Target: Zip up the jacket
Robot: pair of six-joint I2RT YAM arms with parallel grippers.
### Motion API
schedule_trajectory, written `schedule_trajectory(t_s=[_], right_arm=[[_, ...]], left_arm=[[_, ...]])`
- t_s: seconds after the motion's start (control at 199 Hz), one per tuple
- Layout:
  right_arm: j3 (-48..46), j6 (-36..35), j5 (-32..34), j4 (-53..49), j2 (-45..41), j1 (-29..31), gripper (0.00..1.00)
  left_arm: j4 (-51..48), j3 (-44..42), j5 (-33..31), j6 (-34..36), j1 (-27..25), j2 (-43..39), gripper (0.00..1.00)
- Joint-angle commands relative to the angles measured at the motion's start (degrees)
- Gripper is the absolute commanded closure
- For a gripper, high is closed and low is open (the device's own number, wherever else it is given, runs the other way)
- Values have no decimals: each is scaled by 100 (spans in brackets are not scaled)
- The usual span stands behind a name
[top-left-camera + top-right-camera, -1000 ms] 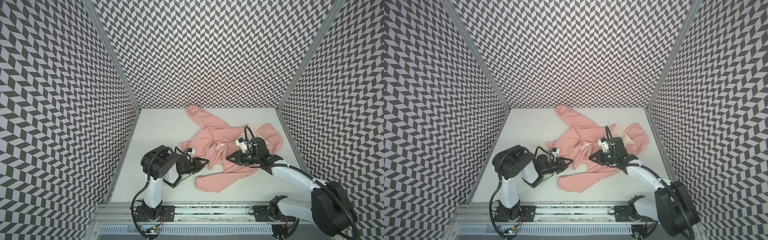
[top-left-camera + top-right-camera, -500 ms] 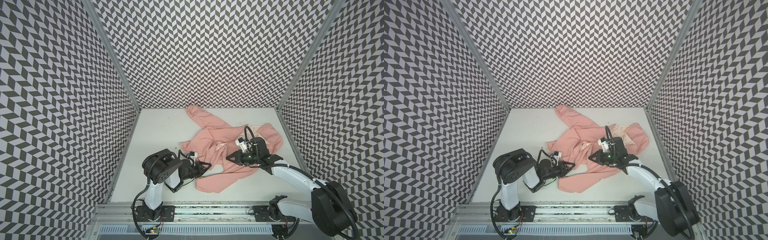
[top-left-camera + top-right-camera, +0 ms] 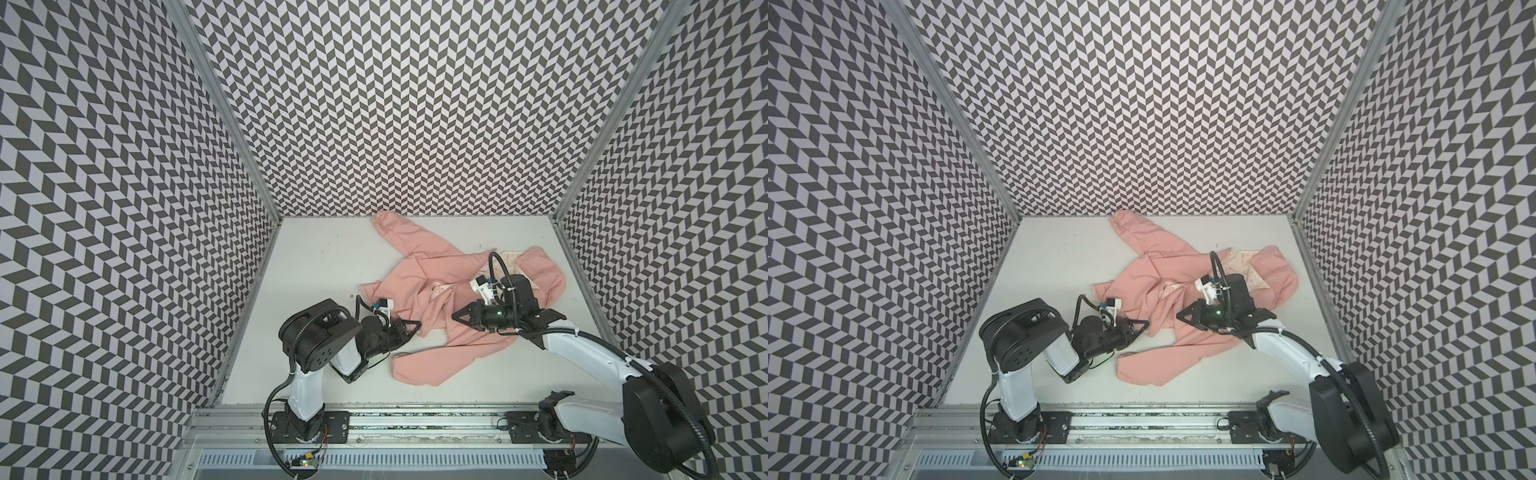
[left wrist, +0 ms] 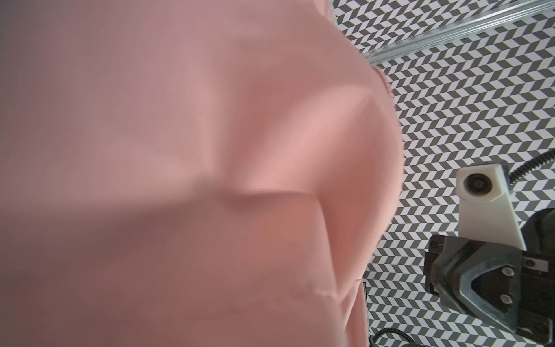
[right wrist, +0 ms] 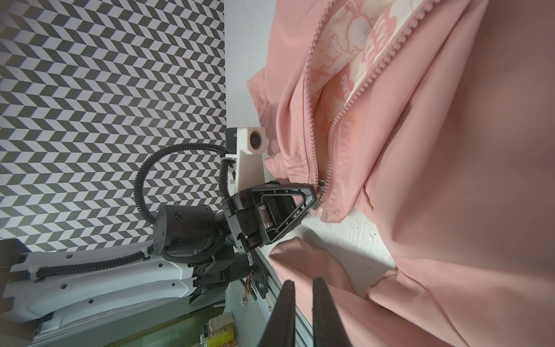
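Note:
The salmon-pink jacket (image 3: pixel 428 270) (image 3: pixel 1167 270) lies crumpled on the white table, one sleeve stretched toward the back wall. Its front zipper is parted above the slider (image 5: pixel 322 184), baring cream printed lining (image 5: pixel 354 45). My left gripper (image 3: pixel 411 326) (image 3: pixel 1142 325) (image 5: pixel 313 198) is shut on the jacket's bottom hem, right beside the slider. Pink fabric (image 4: pixel 210 150) fills the left wrist view and hides that gripper's jaws. My right gripper (image 3: pixel 457 314) (image 3: pixel 1181 316) (image 5: pixel 300 288) hovers over the lower front panel, fingers nearly together with nothing between them.
Chevron-patterned walls enclose the table (image 3: pixel 324 257) on three sides. An aluminium rail (image 3: pixel 415 419) with both arm bases runs along the front edge. The near sleeve (image 3: pixel 419 365) lies between the two arms.
My left gripper has pushed in against the jacket's bottom hem and its jaws have closed there. The right arm has not moved.

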Motion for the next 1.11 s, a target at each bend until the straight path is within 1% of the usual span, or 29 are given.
schedule_trajectory(t_s=[0.0, 0.06, 0.171, 0.232, 0.317, 0.443, 0.584, 0.685, 0.781, 0.872, 0.977, 1.103], right_arm=[[135, 10, -72, 97, -127, -18, 87], [144, 2, -65, 78, -150, -18, 87], [212, -104, -108, -30, -217, -17, 87], [270, -203, -122, -131, -273, -2, 87], [362, -314, -140, -284, -359, -4, 86], [528, -329, -304, -292, -410, -9, 86], [735, -282, -395, -325, -423, -18, 82], [803, -94, -477, -157, -414, -65, 78], [775, 242, -601, 262, -399, -190, 75], [784, 550, -790, 669, -350, -304, 73], [862, 766, -929, 983, -301, -321, 72], [933, 906, -962, 1235, -287, -334, 67]], left_arm=[[142, 82, -66, 48, -13, -47, 89], [140, 76, -44, 82, -13, -84, 91], [148, 6, 138, 203, 106, -380, 100], [141, 74, 514, 188, 279, -528, 100], [101, 377, 1356, 61, 510, -645, 100], [146, 930, 2322, -273, 596, -555, 100], [136, 1332, 2938, -534, 702, -591, 100], [79, 1568, 3346, -727, 838, -781, 100], [-395, 1794, 3674, -669, 918, -1042, 100], [-898, 1986, 3914, -553, 967, -1289, 100], [-1506, 2182, 4085, -323, 994, -1524, 100], [-2046, 2339, 4190, -87, 993, -1669, 100]])
